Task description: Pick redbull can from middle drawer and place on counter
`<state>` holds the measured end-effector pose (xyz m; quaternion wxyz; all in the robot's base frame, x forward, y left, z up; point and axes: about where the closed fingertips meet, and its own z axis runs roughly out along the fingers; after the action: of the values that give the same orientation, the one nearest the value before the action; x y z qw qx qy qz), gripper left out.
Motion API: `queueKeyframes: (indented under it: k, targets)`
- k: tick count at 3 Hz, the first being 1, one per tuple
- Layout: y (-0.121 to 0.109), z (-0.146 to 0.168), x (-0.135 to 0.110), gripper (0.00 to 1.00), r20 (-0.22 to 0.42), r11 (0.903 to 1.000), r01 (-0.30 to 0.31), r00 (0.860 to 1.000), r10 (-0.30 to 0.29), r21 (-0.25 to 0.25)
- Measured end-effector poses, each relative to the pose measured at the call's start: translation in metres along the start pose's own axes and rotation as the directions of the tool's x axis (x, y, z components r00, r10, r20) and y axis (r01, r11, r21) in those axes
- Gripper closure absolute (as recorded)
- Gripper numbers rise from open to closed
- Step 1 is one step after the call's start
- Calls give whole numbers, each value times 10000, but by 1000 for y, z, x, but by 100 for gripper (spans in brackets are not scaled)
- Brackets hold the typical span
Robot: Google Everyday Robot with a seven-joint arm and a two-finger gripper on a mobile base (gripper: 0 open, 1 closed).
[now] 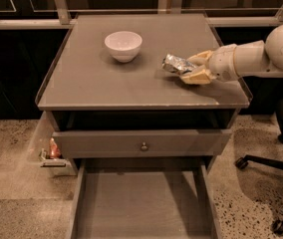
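The redbull can (176,63) is a small shiny silver can lying sideways between my gripper's fingers, resting on or just above the right part of the counter (131,83). My gripper (194,67) reaches in from the right and is shut on the can. The middle drawer (141,203) is pulled out at the bottom of the view, and its grey floor is bare.
A white bowl (123,45) stands on the counter to the left of the can. A shut drawer front with a round knob (144,146) sits above the open drawer. An office chair base (271,183) stands on the floor at the right.
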<state>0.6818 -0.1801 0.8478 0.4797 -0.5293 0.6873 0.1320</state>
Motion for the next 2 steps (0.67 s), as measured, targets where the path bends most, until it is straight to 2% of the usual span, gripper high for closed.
queueKeyframes:
  k: [1,2]
  targets:
    - [0,1,0,81,11,10000,-33,10000,33,7]
    - [0,1,0,58,11,10000,-33,10000,33,7]
